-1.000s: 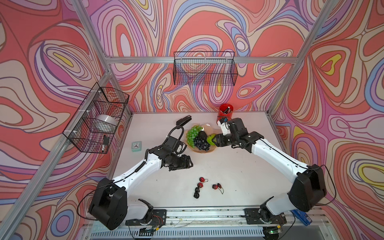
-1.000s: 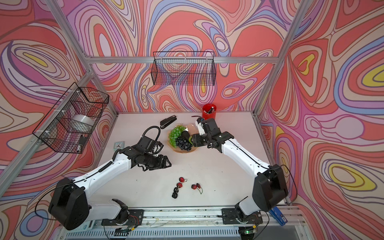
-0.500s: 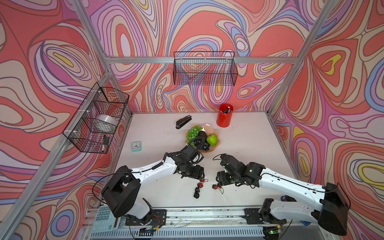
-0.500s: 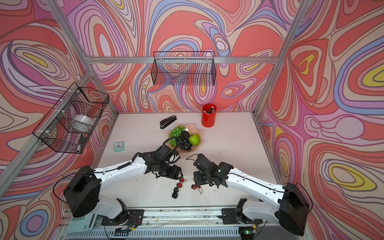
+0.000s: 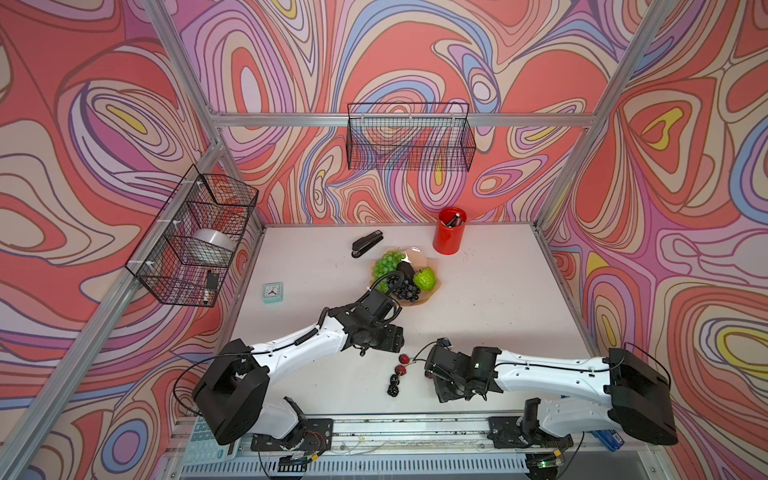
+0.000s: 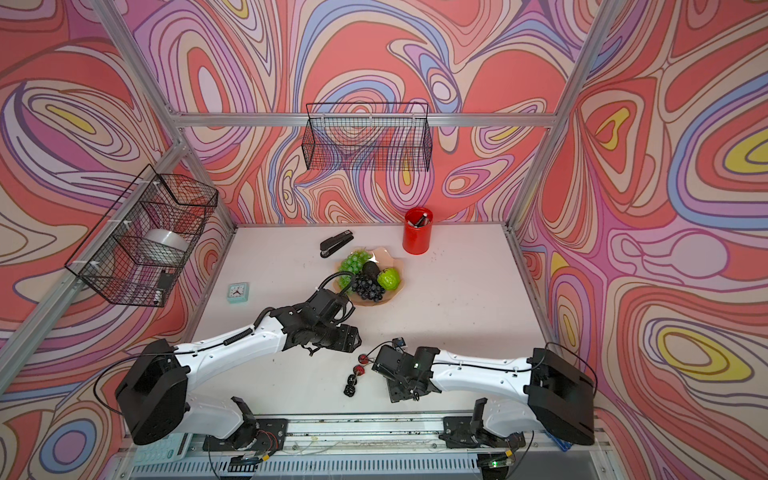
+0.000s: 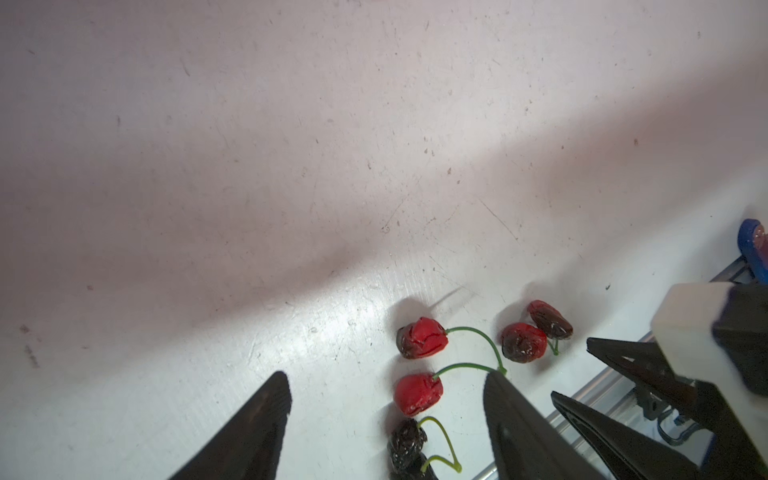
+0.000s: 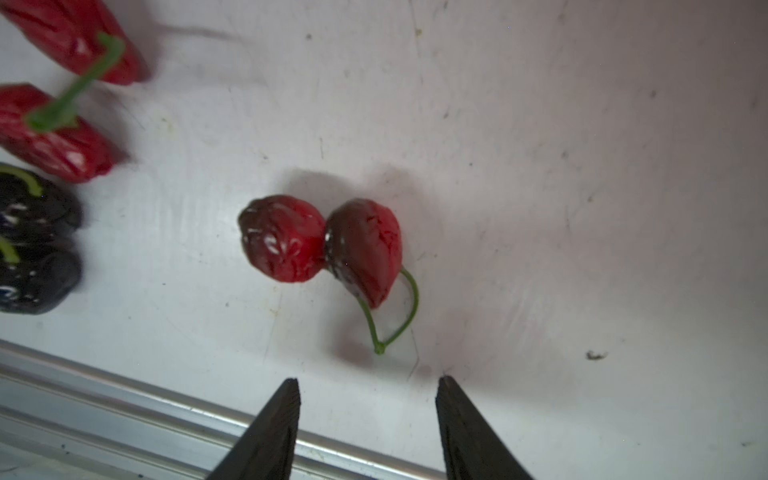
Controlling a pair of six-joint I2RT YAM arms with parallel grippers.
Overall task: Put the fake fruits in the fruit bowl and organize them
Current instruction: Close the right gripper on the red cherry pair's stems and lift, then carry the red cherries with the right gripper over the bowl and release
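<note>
Fruit bowl (image 6: pixel 386 255): back-centre of the desk (image 6: pixel 457 291), holding green grapes (image 6: pixel 353 262), purple grapes (image 6: pixel 368 287), avocado (image 6: pixel 371 270), lime-green fruit (image 6: pixel 388 278).
Cherries (image 7: pixel 422 343): loose by the desk's front edge, beside a dark berry pair (image 5: pixel 393 384).
Left gripper (image 7: pixel 387 374): jaws apart, empty, above the cherries.
Right gripper (image 8: pixel 369 379): jaws apart, empty, near one cherry pair (image 8: pixel 320 245).

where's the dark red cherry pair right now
In the right wrist view the dark red cherry pair lies on the table just ahead of the open right gripper, near the front rail, beside the bright red cherries.
</note>
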